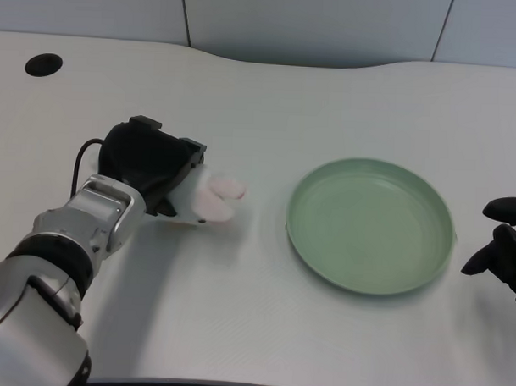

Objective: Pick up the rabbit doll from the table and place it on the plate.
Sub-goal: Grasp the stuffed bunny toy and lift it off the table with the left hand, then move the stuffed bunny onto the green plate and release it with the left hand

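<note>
- A white rabbit doll (208, 200) with pink ears lies on the white bench (237, 311), left of the plate.
- The left hand (150, 165), black, covers the doll's body, fingers wrapped around it.
- A green plate (434, 250) sits apart on the right.

Left hand closed in a grip

The left hand (149, 165) is extended on its silver forearm (65, 246), fingers wrapped around the rabbit doll (208, 200).
</note>
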Controlling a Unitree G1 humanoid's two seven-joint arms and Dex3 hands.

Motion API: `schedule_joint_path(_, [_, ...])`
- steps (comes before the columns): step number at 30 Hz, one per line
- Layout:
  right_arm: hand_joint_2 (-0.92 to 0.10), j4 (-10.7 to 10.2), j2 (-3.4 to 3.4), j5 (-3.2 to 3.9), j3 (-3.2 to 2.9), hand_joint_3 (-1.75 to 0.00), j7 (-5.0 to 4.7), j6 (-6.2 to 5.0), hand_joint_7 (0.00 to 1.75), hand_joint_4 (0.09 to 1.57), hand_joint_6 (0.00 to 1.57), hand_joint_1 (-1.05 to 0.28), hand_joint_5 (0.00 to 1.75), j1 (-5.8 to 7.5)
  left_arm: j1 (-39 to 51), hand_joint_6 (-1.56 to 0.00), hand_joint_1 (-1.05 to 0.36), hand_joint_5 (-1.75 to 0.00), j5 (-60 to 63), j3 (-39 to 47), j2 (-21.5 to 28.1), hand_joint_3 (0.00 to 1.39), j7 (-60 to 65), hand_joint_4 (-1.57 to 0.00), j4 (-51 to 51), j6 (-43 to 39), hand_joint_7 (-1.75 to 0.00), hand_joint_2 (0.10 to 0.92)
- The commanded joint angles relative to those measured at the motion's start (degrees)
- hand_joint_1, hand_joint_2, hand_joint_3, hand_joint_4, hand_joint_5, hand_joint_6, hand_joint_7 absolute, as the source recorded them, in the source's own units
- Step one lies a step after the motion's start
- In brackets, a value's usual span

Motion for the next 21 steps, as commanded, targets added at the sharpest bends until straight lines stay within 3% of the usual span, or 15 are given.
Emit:
schedule_joint_path(1, [-0.92, -0.79, -0.49, 0.41, -0.24, -0.54, -0.65, 0.33, 1.44, 0.31, 0.21, -0.38, 1.75, 0.13, -1.21, -0.67, -0.22, -1.75, -1.24, 1.38, 0.44, 0.0, 1.54, -0.9, 0.11, -1.14, -1.62, 0.89])
schedule_joint_path(4, [-0.92, -0.75, -0.3, 1.09, -0.5, -0.53, -0.67, 0.61, 1.45, 0.3, 0.2, -0.37, 1.75, -0.09, -1.29, -0.66, -0.23, -1.75, -2.35, 2.92, 0.35, 0.0, 5.26, -0.93, -0.27, -3.3, -1.69, 0.866])
schedule_joint_path(8, [-0.92, -0.46, -0.58, 0.41, -0.43, -0.54, -1.04, 0.19, 1.46, 0.29, 0.19, -0.36, 1.75, -0.19, -3.49, -0.66, -0.16, -1.75, -4.29, 4.91, -1.37, 0.0, 6.08, -0.92, -1.05, -4.5, -1.74, 0.845])
schedule_joint_path(11, [-0.92, -0.06, -0.96, 0.62, -0.65, -0.55, -1.0, 0.56, 1.48, 0.27, 0.18, -0.36, 1.75, -0.46, -4.93, -0.65, -0.09, -1.75, -5.98, 6.5, -2.87, 0.0, 5.84, -0.93, -1.63, -6.53, -1.75, 0.83])
schedule_joint_path(13, [-0.92, 0.38, -1.25, 0.77, -0.8, -0.56, -0.66, 0.61, 1.49, 0.27, 0.17, -0.35, 1.75, -0.7, -5.65, -0.65, -0.13, -1.75, -6.53, 7.01, -3.63, 0.02, 5.99, -0.93, -1.83, -7.72, -1.75, 0.857])
schedule_joint_path(16, [-0.92, 1.18, -1.81, 0.24, -0.91, -0.56, -0.54, 0.15, 1.49, 0.27, 0.17, -0.34, 1.75, -1.17, -8.66, -0.65, -0.15, -1.75, -6.25, 6.54, -6.56, 0.02, 5.4, -0.93, -2.44, -8.94, -1.75, 0.852])
schedule_joint_path(19, [-0.92, 1.44, -1.94, 0.86, -1.14, -0.54, -0.46, 1.08, 1.5, 0.26, 0.16, -0.34, 1.75, -1.5, -10.92, -0.66, -0.17, -1.75, -5.74, 5.94, -8.86, 0.01, 4.38, -0.95, -2.69, -8.9, -1.75, 0.837])
schedule_joint_path(21, [-0.92, 1.37, -1.89, 0.74, -1.12, -0.52, -0.74, 1.27, 1.5, 0.25, 0.16, -0.35, 1.75, -1.61, -11.81, -0.67, -0.18, -1.75, -5.69, 5.67, -9.94, 0.01, 3.68, -0.95, -2.66, -8.84, -1.75, 0.847])
